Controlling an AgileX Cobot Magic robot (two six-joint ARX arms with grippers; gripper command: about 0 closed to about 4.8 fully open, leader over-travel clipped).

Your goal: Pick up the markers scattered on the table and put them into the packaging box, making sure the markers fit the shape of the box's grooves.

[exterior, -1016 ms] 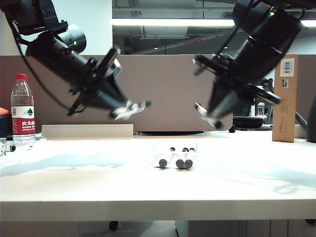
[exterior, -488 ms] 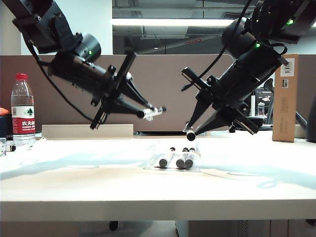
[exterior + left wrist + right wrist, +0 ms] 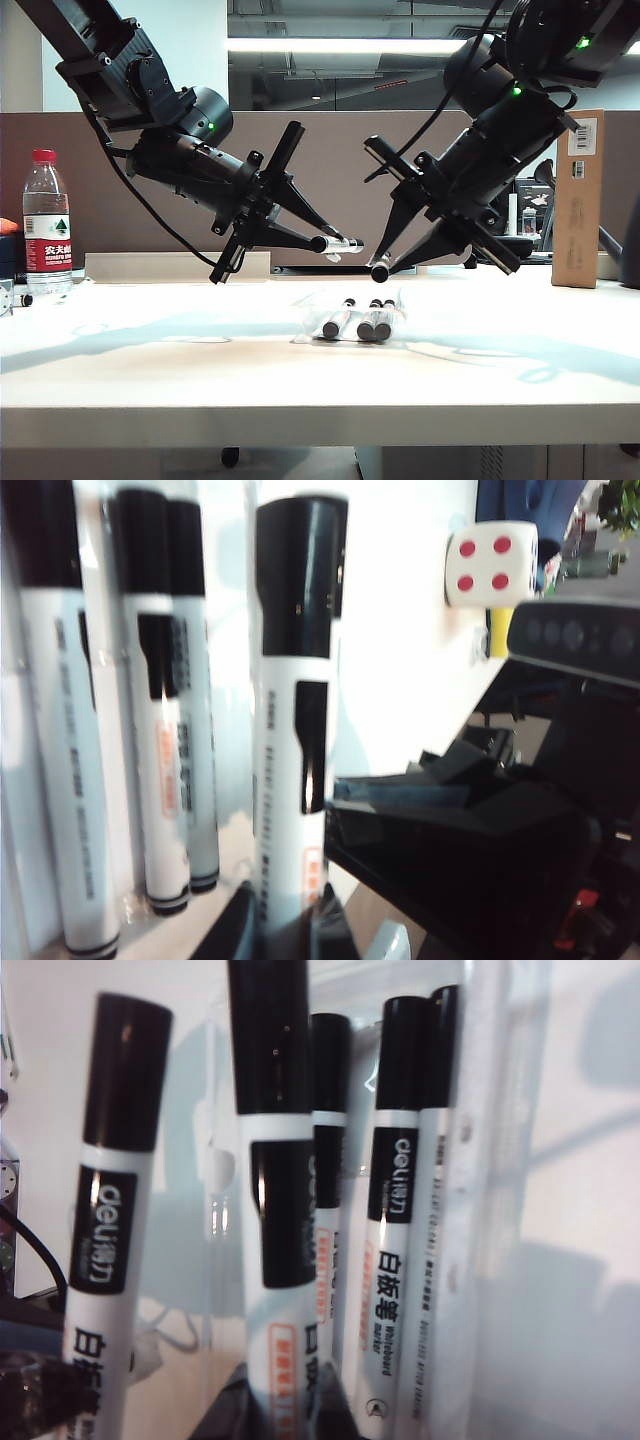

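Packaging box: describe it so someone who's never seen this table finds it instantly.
On the wide white table, look midway between the left gripper and right gripper, each shut on a white, black-capped marker above it. The packaging box is the shallow clear-plastic tray there. Unlike the tall brown cardboard box far right, it is see-through and holds three markers.

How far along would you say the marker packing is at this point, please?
Done: three white black-capped markers lie in the clear plastic packaging box. In hand: the left end effector and right end effector each hold one marker above it. Left: seating those two in the grooves.
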